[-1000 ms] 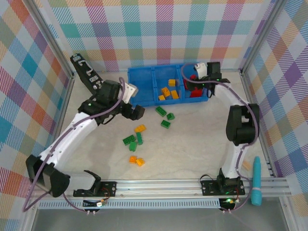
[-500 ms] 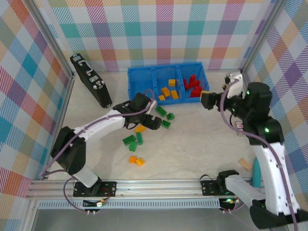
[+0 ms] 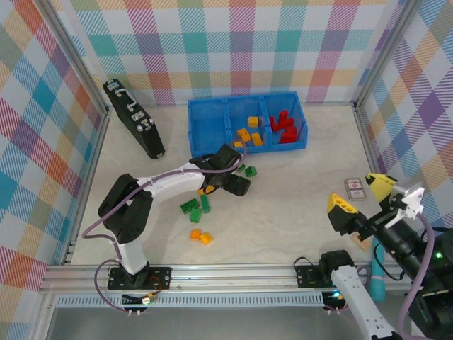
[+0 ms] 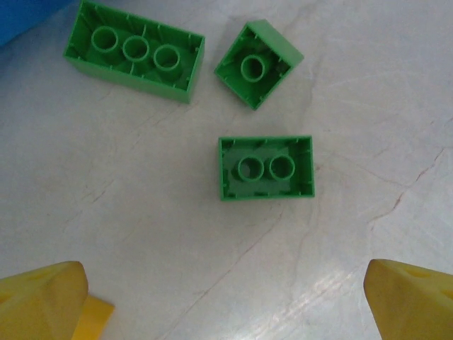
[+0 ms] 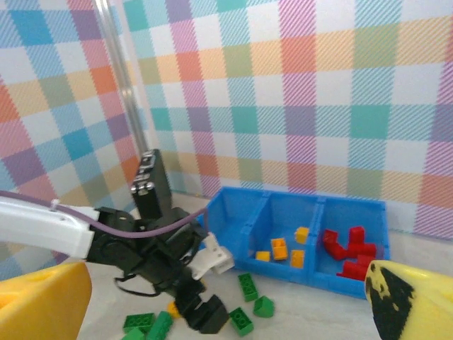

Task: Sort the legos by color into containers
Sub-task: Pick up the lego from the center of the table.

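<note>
The blue bin [image 3: 244, 101] stands at the back with three containers side by side. The left one holds nothing, the middle one holds orange legos [image 3: 248, 133], the right one red legos [image 3: 283, 126]. My left gripper [image 3: 237, 185] hovers open just in front of the bin. Below it lie three green legos [image 4: 265, 168], upside down on the table, clear of its yellow fingertips [image 4: 39, 301]. More green legos [image 3: 197, 207] and two orange ones [image 3: 200, 236] lie nearer the front. My right gripper [image 3: 359, 195] is raised at the near right, open and empty, facing the bin [image 5: 272, 268].
A black flat case [image 3: 134, 119] leans at the left wall. A small card [image 3: 354, 188] lies on the right, with a tan wooden block [image 3: 362, 242] and a teal tool [image 3: 377, 269] near the front right corner. Metal frame posts and plaid walls ring the table.
My right arm has pulled away from the red compartment and risen to the near right. My left gripper has come down and slightly right to the green legos by the bin.
</note>
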Available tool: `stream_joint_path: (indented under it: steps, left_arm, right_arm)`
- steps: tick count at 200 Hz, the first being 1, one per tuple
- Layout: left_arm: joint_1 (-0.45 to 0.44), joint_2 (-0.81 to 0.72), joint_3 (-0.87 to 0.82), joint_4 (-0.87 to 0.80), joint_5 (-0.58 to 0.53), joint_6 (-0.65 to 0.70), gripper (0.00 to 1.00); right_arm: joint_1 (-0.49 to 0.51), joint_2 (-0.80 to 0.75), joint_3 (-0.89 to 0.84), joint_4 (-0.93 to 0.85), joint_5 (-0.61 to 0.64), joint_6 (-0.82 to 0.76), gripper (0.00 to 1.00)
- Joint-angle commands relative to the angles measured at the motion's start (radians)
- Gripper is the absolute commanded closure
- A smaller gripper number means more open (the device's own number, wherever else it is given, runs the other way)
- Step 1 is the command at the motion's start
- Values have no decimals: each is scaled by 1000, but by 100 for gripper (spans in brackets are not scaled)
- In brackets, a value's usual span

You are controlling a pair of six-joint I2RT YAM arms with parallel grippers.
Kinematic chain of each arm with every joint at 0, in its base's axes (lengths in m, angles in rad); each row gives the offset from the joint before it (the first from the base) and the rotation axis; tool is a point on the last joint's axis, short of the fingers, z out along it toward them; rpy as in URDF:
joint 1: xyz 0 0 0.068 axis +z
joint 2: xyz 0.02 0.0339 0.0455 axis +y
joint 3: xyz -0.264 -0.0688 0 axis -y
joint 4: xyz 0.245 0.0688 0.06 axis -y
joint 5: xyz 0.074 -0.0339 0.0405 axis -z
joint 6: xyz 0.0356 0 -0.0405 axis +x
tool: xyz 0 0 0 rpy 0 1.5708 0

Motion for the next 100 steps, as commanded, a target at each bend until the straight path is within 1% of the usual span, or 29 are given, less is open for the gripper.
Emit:
stream_joint_path:
  steps: [1, 20, 33, 64, 75, 84, 100]
  left_arm:
    - [-22, 28, 37, 29, -30, -10, 0]
    - [-25, 53, 49, 35, -36, -11, 0]
    - [-29, 70, 61, 36, -36, -12, 0]
    - [-35, 120, 99, 29, -40, -12, 0]
    - [-36, 136, 114, 29, -39, -13, 0]
    - [-36, 150, 125, 29, -38, -15, 0]
    - [-39, 177, 145, 32, -33, -20, 0]
  right_arm:
    - [48, 115, -25, -118, -49, 25, 1]
    - [80, 165, -17, -164, -48, 63, 1]
    - [105, 183, -18, -178, -16, 93, 1]
    - [188, 220, 16, -223, 14, 58, 1]
    - [205, 247, 33, -250, 21, 43, 1]
    - [209, 263, 37, -266, 54, 41, 1]
    - [218, 269, 20, -270, 83, 26, 1]
